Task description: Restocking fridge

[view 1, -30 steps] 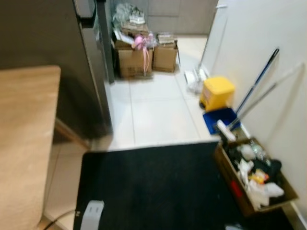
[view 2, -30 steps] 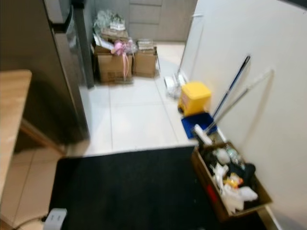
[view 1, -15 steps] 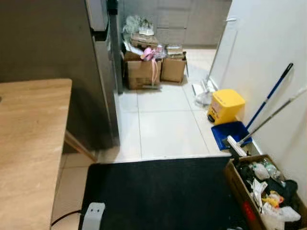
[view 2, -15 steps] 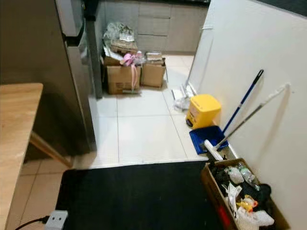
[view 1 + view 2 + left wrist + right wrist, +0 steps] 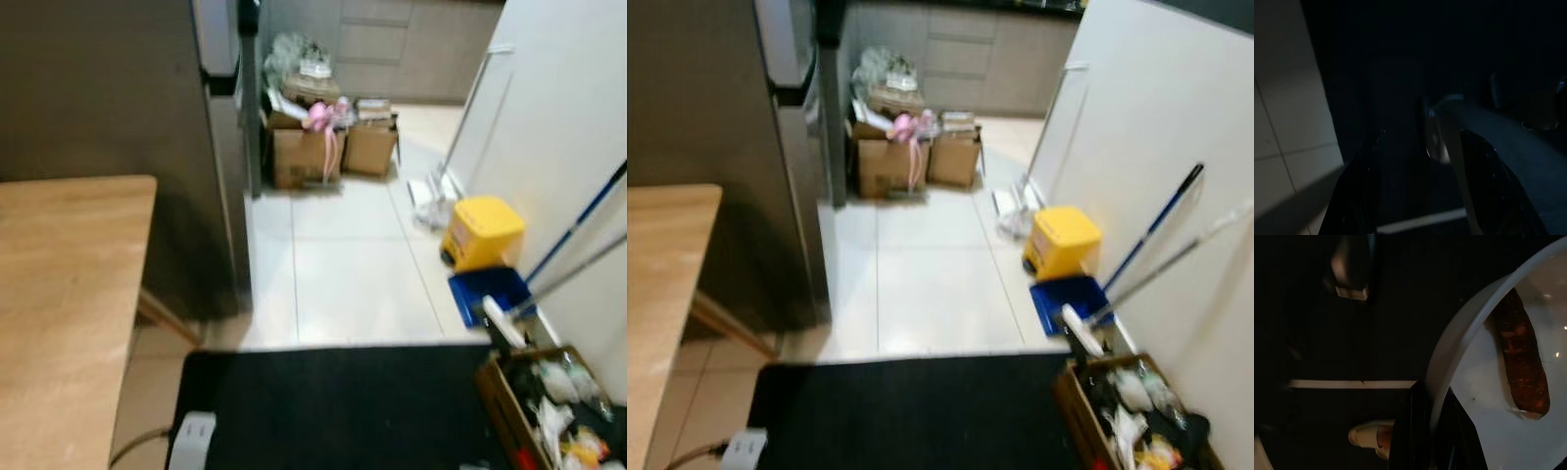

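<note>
The tall dark grey fridge (image 5: 118, 117) stands ahead on the left, its door edge (image 5: 223, 166) facing the tiled aisle. In the right wrist view my right gripper (image 5: 1425, 394) is shut on the rim of a white bowl (image 5: 1474, 382), in which lies a dark reddish sausage (image 5: 1520, 362). One black finger (image 5: 1418, 431) lies on each side of the bowl's rim. The left wrist view is very dark; my left gripper (image 5: 1425, 196) hangs over a dark floor beside pale tiles, with a greyish shape near it that I cannot identify.
A wooden table (image 5: 59, 294) is at my left and a black mat (image 5: 333, 411) lies underfoot, with a white power strip (image 5: 193, 436) at its corner. Cardboard boxes (image 5: 323, 152) stand beyond the fridge. Along the right wall are a yellow bucket (image 5: 482, 230), a blue dustpan (image 5: 490, 289) and a box of rubbish (image 5: 549, 411).
The whole picture has shifted because the camera moved: fridge, boxes and bucket now sit lower and further right in the picture. Nothing in the room itself has moved.
</note>
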`<state>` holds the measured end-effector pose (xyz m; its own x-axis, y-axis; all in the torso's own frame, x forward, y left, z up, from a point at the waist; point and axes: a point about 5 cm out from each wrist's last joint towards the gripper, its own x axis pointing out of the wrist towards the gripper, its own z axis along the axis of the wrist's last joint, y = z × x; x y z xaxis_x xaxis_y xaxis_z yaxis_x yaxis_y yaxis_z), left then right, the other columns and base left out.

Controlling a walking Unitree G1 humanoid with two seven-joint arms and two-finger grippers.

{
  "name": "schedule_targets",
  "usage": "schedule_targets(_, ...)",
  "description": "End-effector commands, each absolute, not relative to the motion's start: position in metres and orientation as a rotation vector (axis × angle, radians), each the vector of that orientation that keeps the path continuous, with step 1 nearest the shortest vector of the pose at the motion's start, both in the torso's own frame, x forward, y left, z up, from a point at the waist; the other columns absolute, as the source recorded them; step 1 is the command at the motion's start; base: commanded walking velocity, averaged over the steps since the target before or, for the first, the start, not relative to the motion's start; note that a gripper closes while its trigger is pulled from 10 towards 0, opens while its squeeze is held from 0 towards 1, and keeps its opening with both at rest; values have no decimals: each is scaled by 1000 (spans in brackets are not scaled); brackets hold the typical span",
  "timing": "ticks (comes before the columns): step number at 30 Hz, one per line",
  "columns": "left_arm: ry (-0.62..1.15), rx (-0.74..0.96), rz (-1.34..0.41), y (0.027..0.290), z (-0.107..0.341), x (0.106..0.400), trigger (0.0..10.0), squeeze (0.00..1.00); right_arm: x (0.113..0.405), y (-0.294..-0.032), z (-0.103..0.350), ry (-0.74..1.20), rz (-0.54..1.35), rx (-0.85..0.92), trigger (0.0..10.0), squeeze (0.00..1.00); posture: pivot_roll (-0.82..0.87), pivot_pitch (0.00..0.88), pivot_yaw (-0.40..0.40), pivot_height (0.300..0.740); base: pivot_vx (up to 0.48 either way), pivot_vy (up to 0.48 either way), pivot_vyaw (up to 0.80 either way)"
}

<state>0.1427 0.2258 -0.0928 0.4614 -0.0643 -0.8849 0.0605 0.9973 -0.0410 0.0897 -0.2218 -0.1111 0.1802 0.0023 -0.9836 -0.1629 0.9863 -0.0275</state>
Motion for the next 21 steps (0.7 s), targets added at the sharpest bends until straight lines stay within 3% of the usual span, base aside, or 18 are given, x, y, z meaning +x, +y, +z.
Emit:
schedule_targets(1,1098,12,-92,225,-93,141,10000,0,90,-227,-110,1391,105,-169,10000,0,2,14,-60,740,270,0,0)
schedule_targets(13,1099,9,-93,225,-93,141,10000,0,90,-227,-110,1394,94,-168,10000,0,0,17,-58,740,270,0,-632)
schedule_targets(21,1101,4,-90,226,-93,141,10000,0,90,-227,-110,1389,89,-164,10000,0,0,27,-58,740,270,0,0)
